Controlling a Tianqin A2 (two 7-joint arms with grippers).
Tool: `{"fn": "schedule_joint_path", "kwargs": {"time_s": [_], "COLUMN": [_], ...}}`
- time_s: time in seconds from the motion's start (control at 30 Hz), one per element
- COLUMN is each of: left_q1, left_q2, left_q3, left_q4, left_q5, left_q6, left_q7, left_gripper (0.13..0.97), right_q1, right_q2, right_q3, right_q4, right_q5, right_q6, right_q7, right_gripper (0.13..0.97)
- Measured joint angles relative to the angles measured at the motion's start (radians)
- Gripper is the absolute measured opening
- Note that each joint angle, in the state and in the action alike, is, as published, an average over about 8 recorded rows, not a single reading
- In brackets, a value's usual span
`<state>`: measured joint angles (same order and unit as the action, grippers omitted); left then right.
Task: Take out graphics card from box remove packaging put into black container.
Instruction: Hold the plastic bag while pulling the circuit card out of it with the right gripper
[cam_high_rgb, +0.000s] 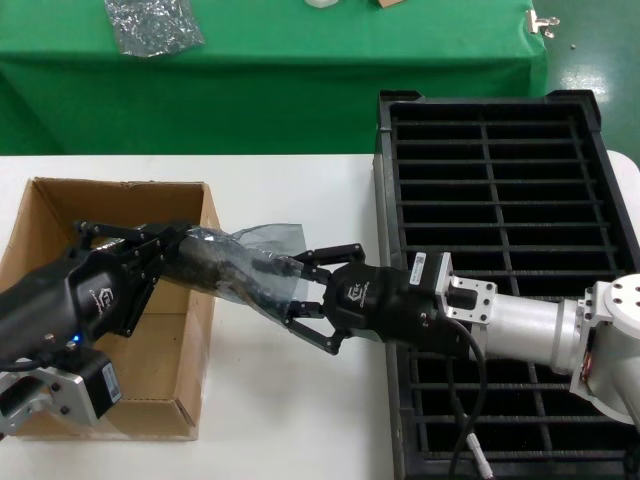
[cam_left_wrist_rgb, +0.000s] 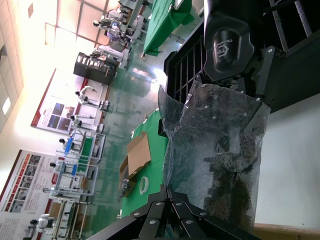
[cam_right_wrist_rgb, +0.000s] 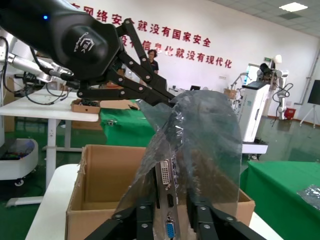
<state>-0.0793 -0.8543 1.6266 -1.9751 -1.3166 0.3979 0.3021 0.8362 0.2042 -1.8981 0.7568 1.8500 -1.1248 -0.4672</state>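
Left gripper (cam_high_rgb: 165, 252) jaws pinch wrinkly silver-grey anti-static bag (cam_high_rgb: 235, 265) above brown cardboard box (cam_high_rgb: 40, 215); right gripper (cam_high_rgb: 305, 297) jaws open around bagged dark graphics card's (cam_right_wrist_rgb: 169, 200) bracket end, likely to draw it free. Black slotted tray (cam_high_rgb: 500, 130) beside.

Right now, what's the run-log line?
left gripper: shut on packaging | right gripper: opening at packaging | graphics card: bagged | above box edge

Robot lab hall: green-clothed tables (cam_right_wrist_rgb: 282, 185), wall slogan (cam_right_wrist_rgb: 172, 42), other robots.

Glossy wrinkled semi-clear plastic packaging (cam_high_rgb: 255, 262), matt brown corrugated cardboard box (cam_high_rgb: 200, 330), matt black plastic container (cam_high_rgb: 500, 200).
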Motion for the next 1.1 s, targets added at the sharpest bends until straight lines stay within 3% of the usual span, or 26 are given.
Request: {"fn": "schedule_joint_path", "kwargs": {"time_s": [0.07,0.33,0.63,1.1], "left_q1": [0.000,0.000,0.000,0.000], "left_q2": [0.000,0.000,0.000,0.000], "left_q3": [0.000,0.000,0.000,0.000], "left_q4": [0.000,0.000,0.000,0.000], "left_q5": [0.000,0.000,0.000,0.000], "left_q6": [0.000,0.000,0.000,0.000], "left_q7": [0.000,0.000,0.000,0.000], "left_gripper": [0.139,0.139,0.139,0.139], "right_q1": [0.000,0.006,0.014,0.014], "right_q2": [-0.002,-0.025,-0.053,-0.077], "right_q3": [0.003,0.009,0.012,0.028], "right_q4": [-0.001,-0.025,-0.054,-0.079], "right_q5": [0.001,-0.001,-0.003,-0.003], "right_q6": [0.002,0.016,0.028,0.053], "right_q7": [0.000,-0.005,-0.008,-0.015], "right_gripper": [0.214,0.350,0.354,0.227]}}
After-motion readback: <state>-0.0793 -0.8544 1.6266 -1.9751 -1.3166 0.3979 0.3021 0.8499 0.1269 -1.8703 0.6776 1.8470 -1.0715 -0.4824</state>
